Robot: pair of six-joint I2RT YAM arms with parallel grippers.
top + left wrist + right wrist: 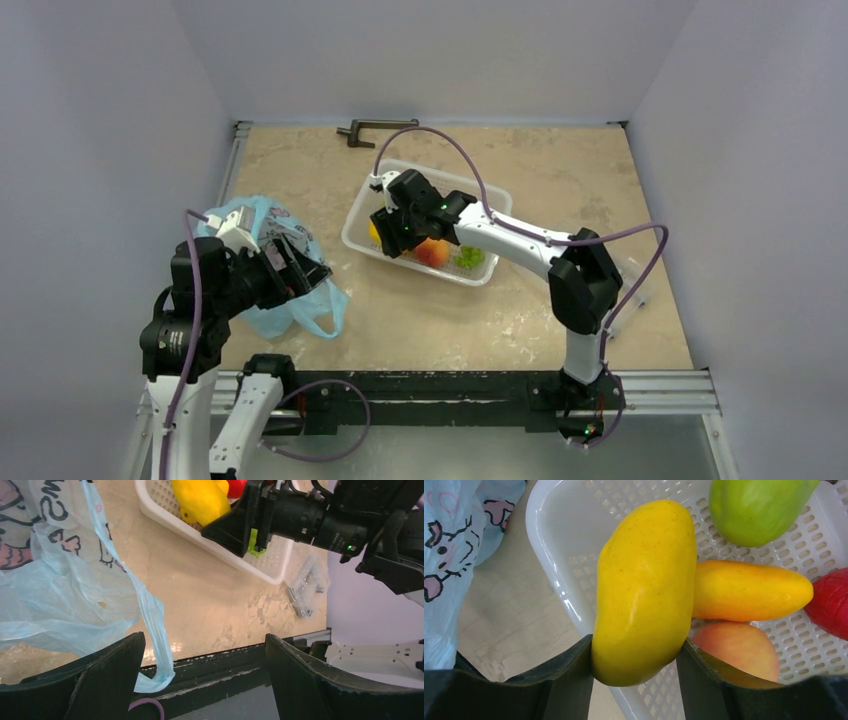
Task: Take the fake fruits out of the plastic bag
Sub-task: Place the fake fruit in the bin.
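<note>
Green fruit (759, 510) cut off at top, red fruit (831, 602) at right. Peach (739, 647) partly behind yellow fruit (644, 590). Bag (449, 595) cropped left.

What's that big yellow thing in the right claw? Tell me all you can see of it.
A plump oblong yellow fruit, glossy like plastic, finely speckled. The right gripper clamps one end between its black fingers. It sits over the corner of a white perforated basket, in front of a smaller orange-yellow fruit; contact between them is unclear.
</note>
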